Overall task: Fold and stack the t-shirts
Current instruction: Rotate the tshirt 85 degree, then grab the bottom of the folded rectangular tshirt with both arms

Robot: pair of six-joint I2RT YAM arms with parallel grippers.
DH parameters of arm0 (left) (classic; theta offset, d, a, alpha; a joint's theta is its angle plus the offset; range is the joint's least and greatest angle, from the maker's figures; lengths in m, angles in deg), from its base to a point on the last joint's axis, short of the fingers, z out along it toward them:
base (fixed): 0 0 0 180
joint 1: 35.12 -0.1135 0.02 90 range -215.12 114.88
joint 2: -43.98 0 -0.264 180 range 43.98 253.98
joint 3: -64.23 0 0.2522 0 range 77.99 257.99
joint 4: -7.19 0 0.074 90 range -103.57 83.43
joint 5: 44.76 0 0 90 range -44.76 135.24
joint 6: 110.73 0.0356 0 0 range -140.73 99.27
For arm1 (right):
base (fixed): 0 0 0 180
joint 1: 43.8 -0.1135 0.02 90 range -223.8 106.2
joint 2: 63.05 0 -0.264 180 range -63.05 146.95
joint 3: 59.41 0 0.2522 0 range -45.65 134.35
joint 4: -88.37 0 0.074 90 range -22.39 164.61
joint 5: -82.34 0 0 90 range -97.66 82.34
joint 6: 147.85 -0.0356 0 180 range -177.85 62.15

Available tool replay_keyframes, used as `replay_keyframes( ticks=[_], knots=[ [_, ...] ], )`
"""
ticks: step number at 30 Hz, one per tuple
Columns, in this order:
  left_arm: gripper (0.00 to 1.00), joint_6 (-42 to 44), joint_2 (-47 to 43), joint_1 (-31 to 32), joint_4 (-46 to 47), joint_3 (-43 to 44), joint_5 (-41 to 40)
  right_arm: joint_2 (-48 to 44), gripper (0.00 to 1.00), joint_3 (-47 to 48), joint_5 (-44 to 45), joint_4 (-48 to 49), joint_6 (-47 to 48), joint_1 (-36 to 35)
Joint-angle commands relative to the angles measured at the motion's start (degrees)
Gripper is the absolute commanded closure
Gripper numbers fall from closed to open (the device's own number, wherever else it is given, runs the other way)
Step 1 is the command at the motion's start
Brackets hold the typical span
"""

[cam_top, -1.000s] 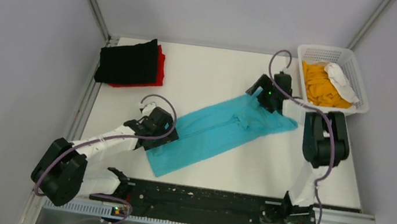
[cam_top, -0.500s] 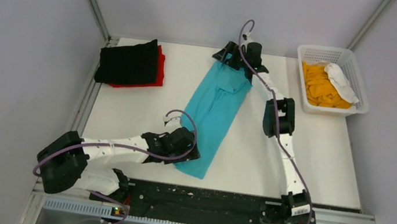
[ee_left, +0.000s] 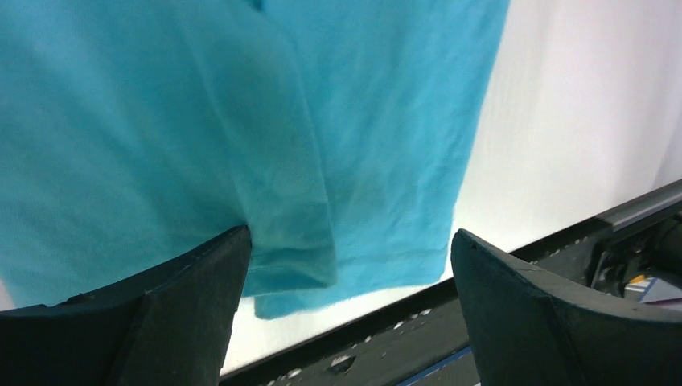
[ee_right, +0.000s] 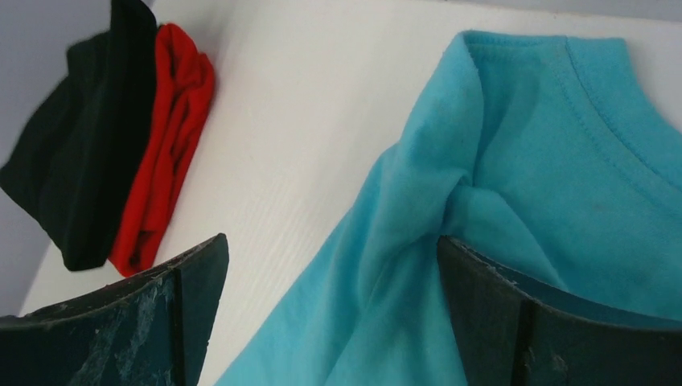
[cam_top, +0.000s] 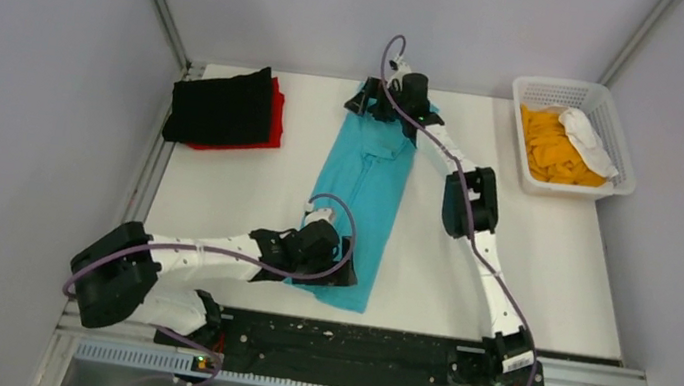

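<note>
White worktop: carries every item below; its near edge is lined by a black rail, with the two arm bases towards its ends, at the bottom of the overhead view.

Turquoise t-shirt: a long narrow strip in the middle of the overhead view, collar at upper centre, hem at lower centre. The collar end is partly hidden under the right arm's wrist, and the hem's left corner under the left arm's wrist. Sleeves cannot be made out.

White lattice basket: upper right, well apart from the turquoise shirt.

Black t-shirt: folded, upper left, lying on the red t-shirt, which shows only as a strip along its right and lower edges.

Orange t-shirt: crumpled in the basket, partly covered by a white cloth; its shape is hard to read.

Left claw: fingers spread wide over the hem, the left fingertip touching a fold of the cloth, the right one beside the shirt's edge above bare worktop. Nothing is pinched.

Right claw: fingers spread wide at the collar end; cloth bunches against the right fingertip, the left one sits over bare worktop just beside the shirt.
</note>
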Motion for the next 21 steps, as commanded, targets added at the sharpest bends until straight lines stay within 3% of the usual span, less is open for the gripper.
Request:
replay_keyframes(
  ticks=[1, 5, 8, 11, 14, 17, 21],
  knots=[
    [0.01, 1.60, -8.29, 0.64, -10.85, -2.59, -4.70, -15.11, 0.01, -2.54, 5.23, -13.24, 14.53, -1.79],
    [0.01, 0.03, -20.15, 0.58, -22.92, -2.47, -12.44, -27.29, 0.01, -10.05, 8.51, -18.40, 18.67, -1.77],
    [0.01, -3.23, -25.40, 0.11, -29.98, -4.62, -19.15, -39.11, 0.01, -21.53, 10.13, -21.83, 19.35, -2.12],
    [0.01, -1.98, -27.58, -0.79, -28.04, -7.15, -17.57, -51.93, 0.01, -39.87, 11.93, -22.20, 20.67, -3.72],
    [0.04, 0.09, -26.83, -1.47, -23.73, -8.05, -15.64, -65.02, 0.02, -60.39, 19.77, -19.73, 20.02, -7.44],
    [0.10, 1.60, -24.23, -1.85, -19.89, -8.32, -14.63, -76.46, 0.05, -78.50, 24.51, -13.03, 13.29, -11.74],
    [0.19, 1.72, -20.33, -2.10, -19.22, -7.42, -16.72, -86.22, 0.12, -94.63, 26.34, -8.63, 7.48, -18.34]
  ],
)
